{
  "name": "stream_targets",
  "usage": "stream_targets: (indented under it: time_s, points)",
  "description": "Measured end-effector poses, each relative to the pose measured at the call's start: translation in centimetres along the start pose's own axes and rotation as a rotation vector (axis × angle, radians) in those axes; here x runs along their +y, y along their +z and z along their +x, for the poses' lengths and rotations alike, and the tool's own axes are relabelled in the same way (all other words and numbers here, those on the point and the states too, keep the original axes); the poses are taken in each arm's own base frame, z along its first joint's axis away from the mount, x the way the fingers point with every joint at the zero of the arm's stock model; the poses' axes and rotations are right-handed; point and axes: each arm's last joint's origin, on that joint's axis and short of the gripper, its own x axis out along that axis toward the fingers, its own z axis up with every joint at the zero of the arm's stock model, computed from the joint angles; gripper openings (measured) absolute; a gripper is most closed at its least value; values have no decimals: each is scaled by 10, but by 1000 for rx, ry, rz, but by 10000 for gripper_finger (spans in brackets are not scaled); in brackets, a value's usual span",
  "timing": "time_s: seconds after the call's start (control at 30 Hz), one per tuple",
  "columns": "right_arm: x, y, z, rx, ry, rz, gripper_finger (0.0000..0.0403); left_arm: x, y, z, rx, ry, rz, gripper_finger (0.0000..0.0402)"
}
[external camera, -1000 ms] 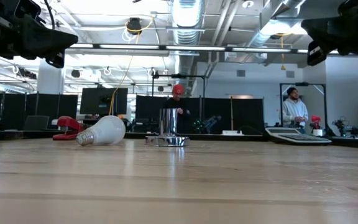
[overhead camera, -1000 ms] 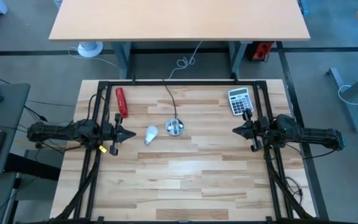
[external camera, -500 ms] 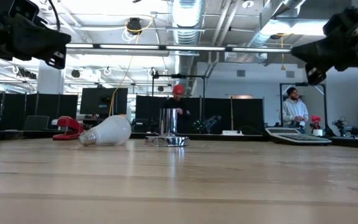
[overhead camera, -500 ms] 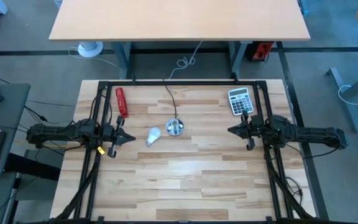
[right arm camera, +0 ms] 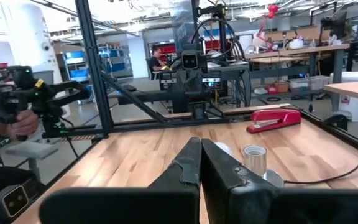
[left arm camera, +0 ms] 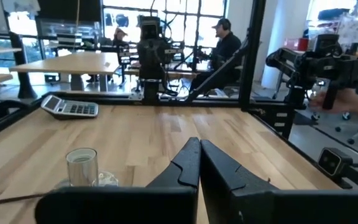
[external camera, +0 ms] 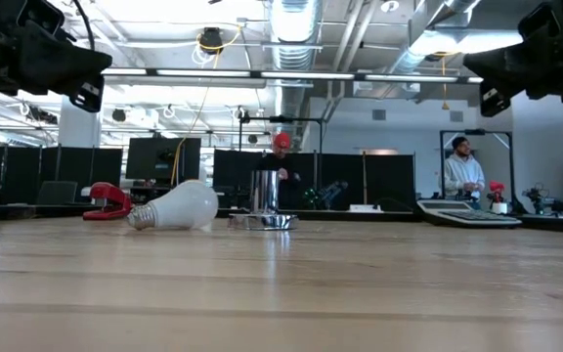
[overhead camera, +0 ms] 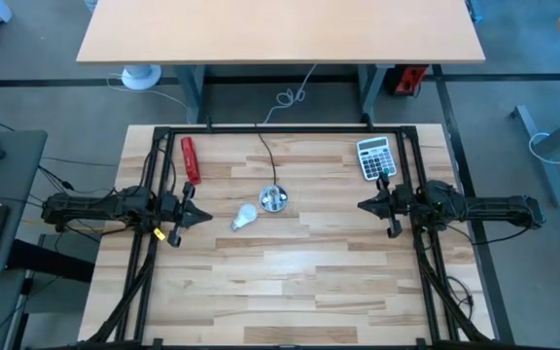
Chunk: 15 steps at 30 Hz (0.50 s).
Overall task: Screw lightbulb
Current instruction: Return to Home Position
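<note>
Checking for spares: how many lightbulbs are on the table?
1. The lightbulb lies on its side beside the metal socket, toward the left gripper, held by neither arm. None seems hidden.

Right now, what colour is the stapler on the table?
Red all over. The stapler shows best in the right wrist view.

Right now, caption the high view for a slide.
Bulb on its side beside the socket; left gripper and right gripper shut, at the table's edges.
</note>
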Motion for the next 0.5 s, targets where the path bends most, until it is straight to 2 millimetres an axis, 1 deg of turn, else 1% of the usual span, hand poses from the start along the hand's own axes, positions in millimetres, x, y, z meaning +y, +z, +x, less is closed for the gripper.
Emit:
stream_targets:
  time_s: [0.5]
  points:
    - [0, -1, 0, 8, -1, -1, 11, 0, 0, 0, -1, 5, -1, 0]
